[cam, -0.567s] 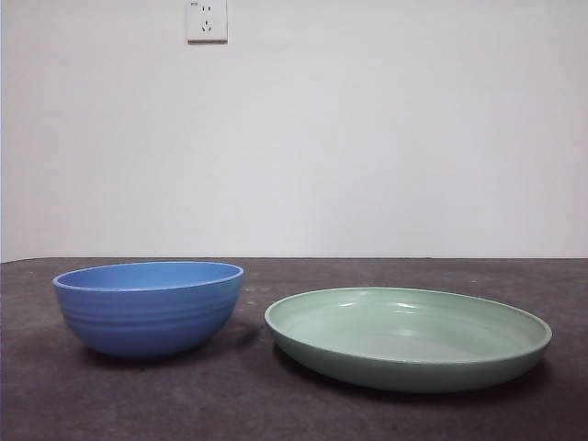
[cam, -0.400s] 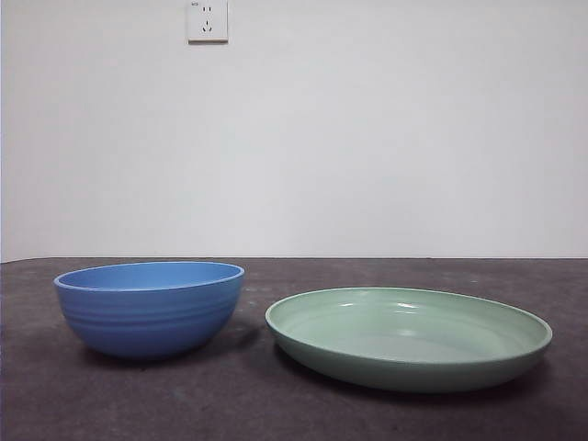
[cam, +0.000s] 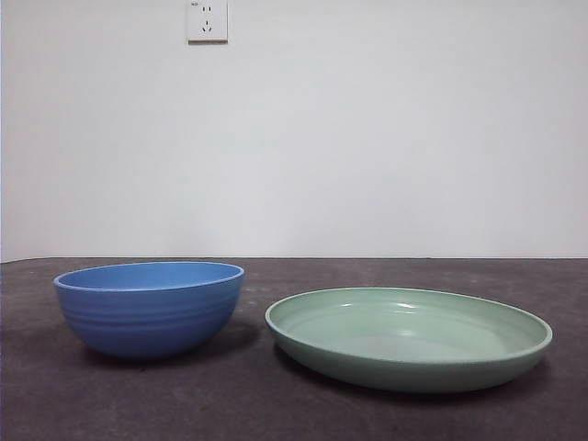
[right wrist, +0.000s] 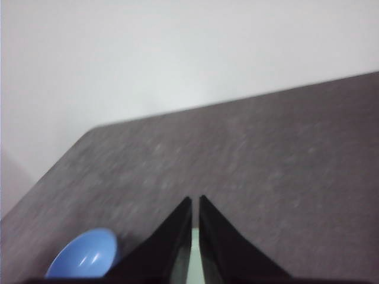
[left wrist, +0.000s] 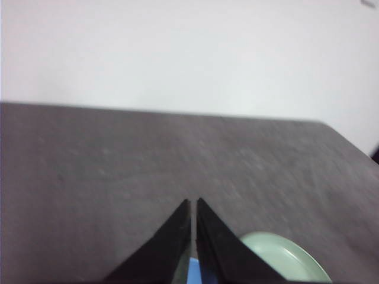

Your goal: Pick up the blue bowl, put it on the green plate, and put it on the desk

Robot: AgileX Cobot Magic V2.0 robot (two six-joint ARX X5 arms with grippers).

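1. In your left wrist view, the black left gripper (left wrist: 194,204) hides most of the glossy blue bowl (left wrist: 193,273).
2. The picture's edge cuts off the pale mint-green round plate (left wrist: 284,263).
3. Your right wrist view is blurred.

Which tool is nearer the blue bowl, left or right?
Left. The left tool hangs with the blue bowl showing just beneath its tips; the right tool sits over the green plate, the bowl off to its side.
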